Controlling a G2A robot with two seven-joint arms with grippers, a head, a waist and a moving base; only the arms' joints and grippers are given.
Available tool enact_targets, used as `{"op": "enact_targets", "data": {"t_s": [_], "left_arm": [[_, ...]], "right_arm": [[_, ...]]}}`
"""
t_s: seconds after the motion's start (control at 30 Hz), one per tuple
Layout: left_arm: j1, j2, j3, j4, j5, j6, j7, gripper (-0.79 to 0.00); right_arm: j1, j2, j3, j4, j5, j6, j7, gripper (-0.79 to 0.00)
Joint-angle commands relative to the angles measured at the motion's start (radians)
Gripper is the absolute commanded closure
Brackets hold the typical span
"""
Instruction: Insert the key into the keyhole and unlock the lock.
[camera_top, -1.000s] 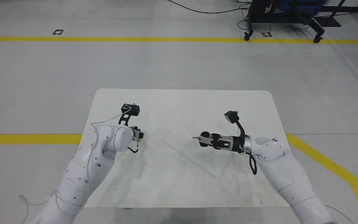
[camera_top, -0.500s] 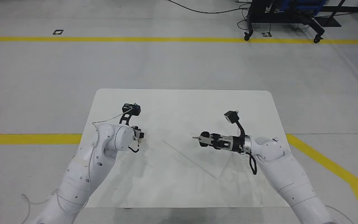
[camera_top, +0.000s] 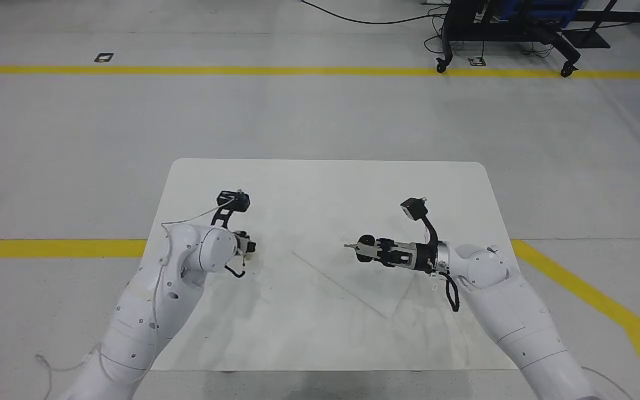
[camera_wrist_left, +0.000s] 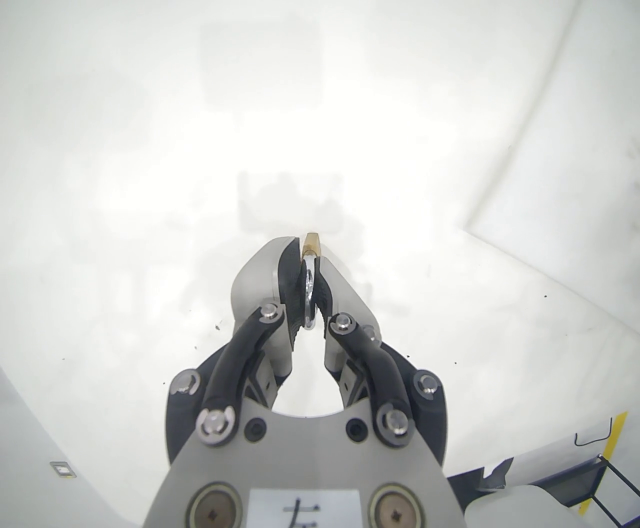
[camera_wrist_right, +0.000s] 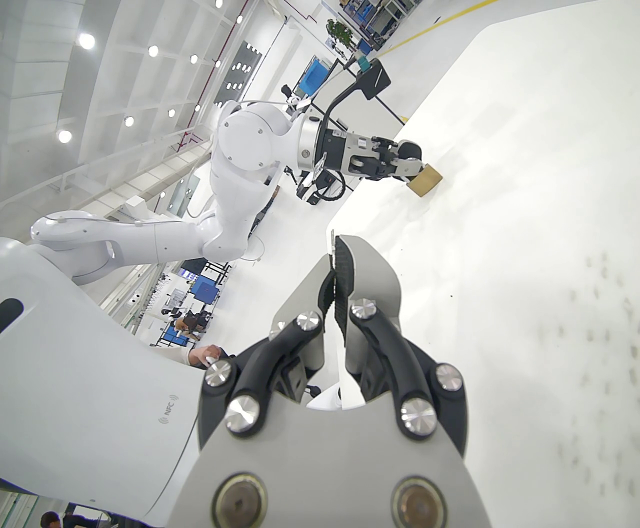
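Clamping a brass padlock (camera_wrist_right: 425, 181) by its silver shackle (camera_wrist_left: 307, 295), the L gripper (camera_wrist_left: 306, 252) is sitting over the left part of the white table (camera_top: 330, 185). Its jaws are drawn nearly together w/ the shackle pinched between the black pads (camera_wrist_left: 289, 270), and the padlock body is poking out just past the fingertips. From the R wrist cam the padlock is hanging low at the table surface, though whether it is touching the top can't be told. Toward the table's centre, well apart from the padlock, the R gripper (camera_top: 358, 246) is holding the key (camera_top: 349, 245). Its jaws are closing down tight on the key w/ only a thin slit between the ribbed pads. The blade is jutting out a short way past the tips and pointing across the table toward the L gripper and the padlock. Key and padlock are not yet meeting, w/ bare tabletop lying between them.
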Motion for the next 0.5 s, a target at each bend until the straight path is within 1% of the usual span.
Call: {"op": "enact_targets", "data": {"t_s": [0.0, 0.17, 0.23, 0.33, 0.4, 0.47], "left_arm": [[0.010, 0.002, -0.011, -0.009, -0.001, -0.005, 0.000, 0.000], [0.028, 0.004, -0.024, -0.038, 0.000, -0.019, -0.004, 0.000], [0.034, 0.004, -0.031, -0.050, -0.009, -0.030, 0.020, 0.000], [0.053, 0.003, -0.064, -0.073, -0.095, -0.069, 0.085, 0.000], [0.070, 0.005, -0.093, -0.082, -0.152, -0.111, 0.136, 0.000], [0.090, 0.004, -0.125, -0.092, -0.258, -0.173, 0.192, 0.000]], "right_arm": [[0.000, 0.000, 0.000, 0.000, 0.000, 0.000, 0.000, 0.000], [0.000, 0.000, 0.000, 0.000, 0.000, 0.000, 0.000, 0.000], [0.000, 0.000, 0.000, 0.000, 0.000, 0.000, 0.000, 0.000], [0.000, 0.000, 0.000, 0.000, 0.000, 0.000, 0.000, 0.000], [0.000, 0.000, 0.000, 0.000, 0.000, 0.000, 0.000, 0.000], [0.000, 0.000, 0.000, 0.000, 0.000, 0.000, 0.000, 0.000]]}}
